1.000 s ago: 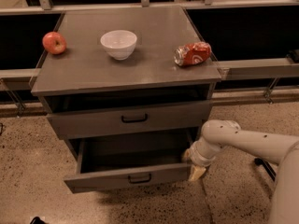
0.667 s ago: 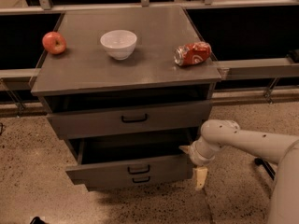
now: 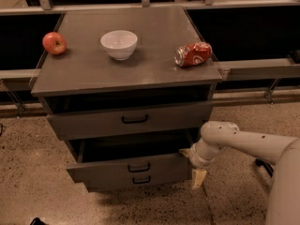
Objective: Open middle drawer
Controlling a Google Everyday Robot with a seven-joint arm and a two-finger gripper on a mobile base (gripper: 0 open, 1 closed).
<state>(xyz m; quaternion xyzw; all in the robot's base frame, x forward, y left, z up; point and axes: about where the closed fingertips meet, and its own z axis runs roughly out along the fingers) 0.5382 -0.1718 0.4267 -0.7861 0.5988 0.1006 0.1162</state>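
Observation:
The grey cabinet has three drawers. The middle drawer stands pulled out partway. Its dark interior shows above its front panel and its black bar handle. My gripper hangs at the drawer's right front corner, beside the panel's right end, at the end of my white arm. It holds nothing that I can see. The top drawer is slightly out. The bottom drawer's handle shows just under the middle drawer's front.
On the cabinet top lie a red apple at the left, a white bowl in the middle and a crushed red can at the right. A metal rail runs behind. The speckled floor surrounds the cabinet.
The middle drawer's front has slid back toward the cabinet, uncovering the bottom drawer's handle. My gripper has dropped slightly and stays at the drawer's right corner.

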